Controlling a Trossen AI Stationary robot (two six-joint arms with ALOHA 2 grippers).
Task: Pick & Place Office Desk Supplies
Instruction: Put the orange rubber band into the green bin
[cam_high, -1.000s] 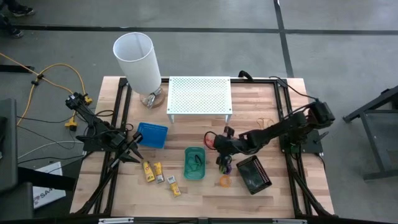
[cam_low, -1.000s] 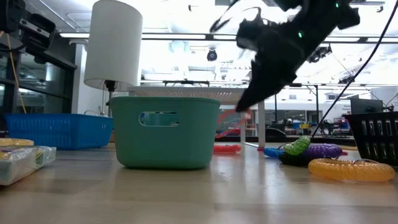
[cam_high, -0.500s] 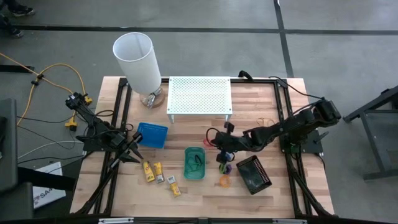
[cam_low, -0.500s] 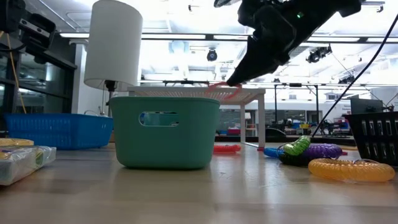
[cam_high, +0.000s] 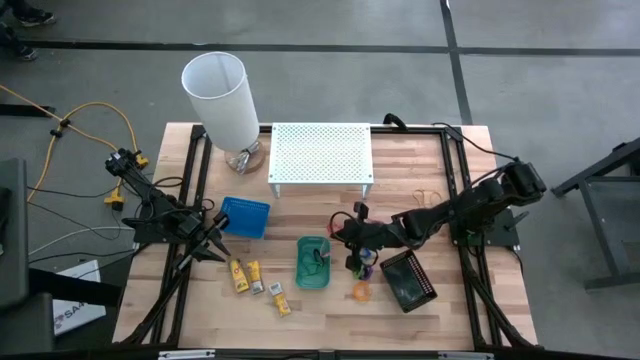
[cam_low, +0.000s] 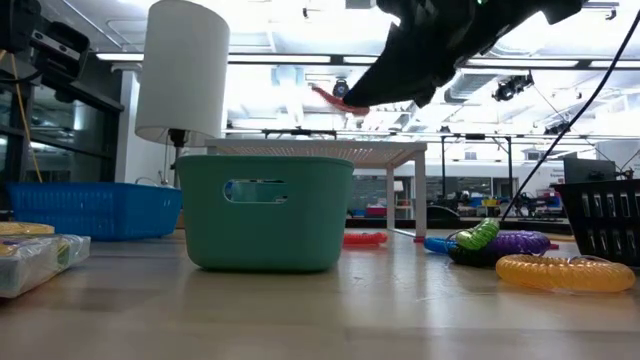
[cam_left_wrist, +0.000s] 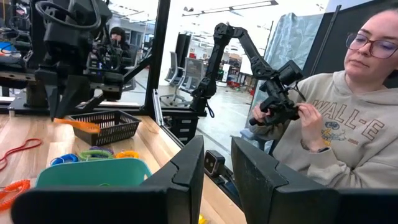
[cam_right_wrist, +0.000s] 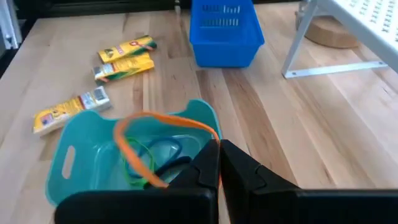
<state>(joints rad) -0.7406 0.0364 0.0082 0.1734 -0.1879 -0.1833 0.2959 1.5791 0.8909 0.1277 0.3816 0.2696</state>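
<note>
- Table (cam_high: 400, 310), pale wood planks with a dark frame along its edges.
- White perforated shelf (cam_high: 321, 153), standing at the far middle of the table; white cylindrical lamp (cam_high: 221, 98) beside it at the far left corner.
- Person (cam_left_wrist: 336, 118) in a grey hoodie beyond the table, seen in the left wrist view; chest lettering reads "WALL-E"; both hands on a dark handheld device.
- Right arm reaching in from the right edge; right gripper (cam_high: 345, 234) above the far right corner of the green tray, fingers closed on an orange ring (cam_right_wrist: 155, 134) that hangs over the tray's opening.
- Left arm parked at the table's left edge; left gripper (cam_high: 215, 248) near the blue tray, fingers parted and holding nothing.
- Blue tray (cam_high: 244, 216), left of centre.
- Green tray (cam_high: 313, 262), centre of the table, with a thin green ring and a dark item inside.
- Black tray (cam_high: 408, 280), right of the green tray.
- Yellow-and-white blocks (cam_high: 257, 282), loose on the wood left of the green tray; their print is too small to read.
- Coiled rings (cam_low: 520, 255), purple, blue, green and yellow-orange, lying between the green and black trays; a red ring (cam_low: 365, 239) on the wood behind the green tray.
</note>
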